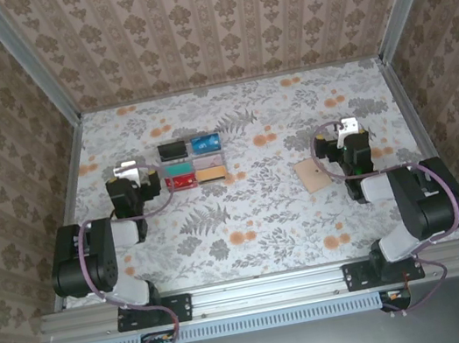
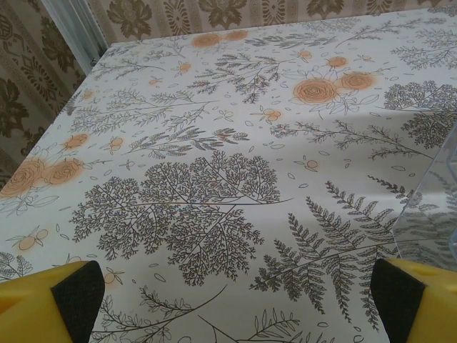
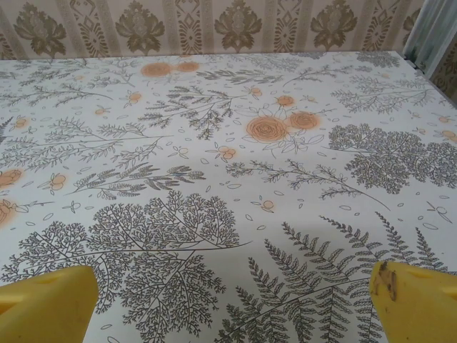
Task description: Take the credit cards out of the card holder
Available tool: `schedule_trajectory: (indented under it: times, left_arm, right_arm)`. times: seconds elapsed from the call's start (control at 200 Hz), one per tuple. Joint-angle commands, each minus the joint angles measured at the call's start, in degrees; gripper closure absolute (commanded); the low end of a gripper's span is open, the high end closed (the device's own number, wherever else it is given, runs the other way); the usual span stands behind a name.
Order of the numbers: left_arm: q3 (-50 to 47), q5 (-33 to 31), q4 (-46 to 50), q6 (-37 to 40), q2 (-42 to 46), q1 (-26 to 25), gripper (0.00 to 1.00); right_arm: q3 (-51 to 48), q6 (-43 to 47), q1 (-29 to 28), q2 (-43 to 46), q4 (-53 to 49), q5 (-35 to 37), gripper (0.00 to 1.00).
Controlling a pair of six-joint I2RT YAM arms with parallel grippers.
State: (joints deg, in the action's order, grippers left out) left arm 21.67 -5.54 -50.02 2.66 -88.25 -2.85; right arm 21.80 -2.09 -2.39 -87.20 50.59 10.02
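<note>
The card holder [image 1: 313, 174] is a flat tan rectangle lying on the flowered table right of centre. My right gripper [image 1: 347, 128] hovers just right of it and a little farther back, open, with nothing between its yellow fingers [image 3: 414, 300]. Left of centre, several credit cards stand in a clear divided tray [image 1: 193, 162]: black [image 1: 172, 150], blue [image 1: 204, 144], teal [image 1: 182, 182], pale pink, red, tan-orange [image 1: 211, 175]. My left gripper [image 1: 127, 168] sits just left of that tray, open and empty, its black pads [image 2: 78, 300] wide apart over bare cloth.
The clear tray's corner [image 2: 428, 214] shows at the right edge of the left wrist view. Patterned walls with metal posts close in the table at the back and both sides. Open cloth lies between the tray and the card holder.
</note>
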Motion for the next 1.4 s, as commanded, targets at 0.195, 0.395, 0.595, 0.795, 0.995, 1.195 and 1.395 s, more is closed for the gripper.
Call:
schedule_trajectory:
  times: [0.195, 0.395, 0.595, 0.795, 0.995, 1.195, 1.395]
  left_arm:
    - [1.2, 1.1, 0.1, 0.7, 0.1, 0.5, 0.0]
    - [1.4, 2.4, 0.6, 0.2, 0.1, 1.2, 0.0]
    - [1.7, 3.0, 1.1, 0.1, 0.1, 1.6, 0.0]
    - [0.7, -0.9, -0.6, -0.8, 0.5, 1.1, 0.0]
    - [-5.9, -7.2, -5.4, -3.6, 8.6, 1.4, 0.0]
    - [-1.1, -9.6, 17.3, -7.1, 24.0, 0.8, 0.0]
    - [11.2, -13.8, 49.1, -19.0, 35.2, -1.6, 0.0]
  right_arm:
    - [1.1, -0.2, 0.2, -0.4, -0.7, -0.7, 0.0]
    - [1.1, -0.3, 0.2, -0.5, -0.7, -0.8, 0.0]
    - [1.3, -0.5, 0.6, -0.4, -1.0, -1.6, 0.0]
    - [1.0, -0.6, 1.1, 0.0, -0.9, -2.5, 0.0]
    - [2.1, -2.0, 1.0, 11.6, -11.9, 1.8, 0.0]
    - [9.9, -11.0, 0.9, 23.1, -37.5, 6.7, 0.0]
    - [20.9, -24.4, 0.8, 28.1, -65.7, 1.6, 0.0]
